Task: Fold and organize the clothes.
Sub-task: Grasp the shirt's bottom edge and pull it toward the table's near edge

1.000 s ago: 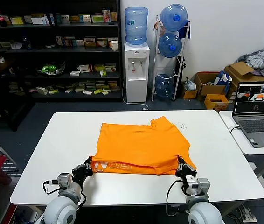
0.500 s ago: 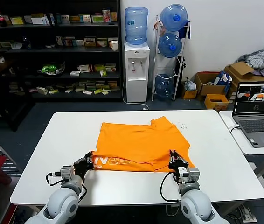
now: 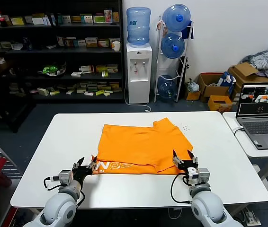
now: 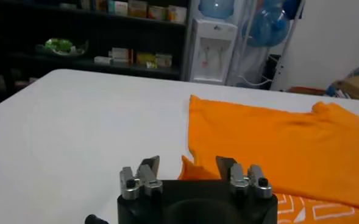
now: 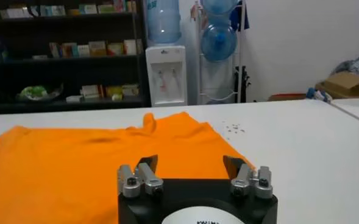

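Bright orange cotton T-shirt (image 3: 143, 146), near hem folded over; left gripper (image 3: 85, 166), right gripper (image 3: 183, 159) spread, empty; next fold probably needs fresh grips.

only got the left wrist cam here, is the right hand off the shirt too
Observer: Yes. In the head view the right hand stands open at the near right corner of the orange T-shirt, gripping nothing.
Operator: and my left one from above
Observer: The left hand is open too, at the shirt's near left corner.
Operator: is the print showing
Observer: White lettering faces up along the near edge, towards the left corner.
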Robot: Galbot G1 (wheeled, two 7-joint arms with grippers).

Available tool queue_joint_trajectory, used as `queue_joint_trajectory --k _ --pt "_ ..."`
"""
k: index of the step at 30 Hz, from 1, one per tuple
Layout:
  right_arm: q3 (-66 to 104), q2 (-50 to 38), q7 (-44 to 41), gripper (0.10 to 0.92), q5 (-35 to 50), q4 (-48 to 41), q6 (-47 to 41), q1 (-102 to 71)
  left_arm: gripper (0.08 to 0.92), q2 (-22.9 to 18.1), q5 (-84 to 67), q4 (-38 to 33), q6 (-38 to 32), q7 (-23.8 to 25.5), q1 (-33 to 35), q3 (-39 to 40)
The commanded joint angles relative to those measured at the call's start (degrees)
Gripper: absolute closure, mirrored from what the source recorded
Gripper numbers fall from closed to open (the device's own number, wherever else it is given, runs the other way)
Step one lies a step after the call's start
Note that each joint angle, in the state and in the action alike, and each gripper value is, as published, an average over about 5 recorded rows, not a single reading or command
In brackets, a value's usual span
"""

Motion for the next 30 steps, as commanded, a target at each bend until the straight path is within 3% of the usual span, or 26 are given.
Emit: queue_joint_trajectory --k 1,6,23,26,30 --pt "4.7 -4.7 -2.5 0.207 -1.3 3.3 0.3 -9.0 0.254 1.3 0.1 -0.9 0.2 1.3 5.7 -0.5" --pt "6.3 -5.1 -4.4 0.203 -0.7 3.8 -0.6 -11.4 0.182 0.6 0.1 -0.8 0.2 1.3 5.7 -0.3" --pt "3.6 -2.7 -4.0 0.207 3.0 1.0 -3.3 -7.6 0.179 0.4 -0.7 -0.6 0.4 0.6 3.8 0.6" --pt "3.3 -2.6 -4.0 0.246 3.2 0.7 -3.6 -7.2 0.207 0.3 -0.8 -0.5 0.4 0.6 3.6 0.7" --pt "3.0 -2.6 -4.3 0.353 3.3 -0.1 -3.7 -6.9 0.314 0.1 -0.9 0.0 0.3 0.6 3.3 0.9"
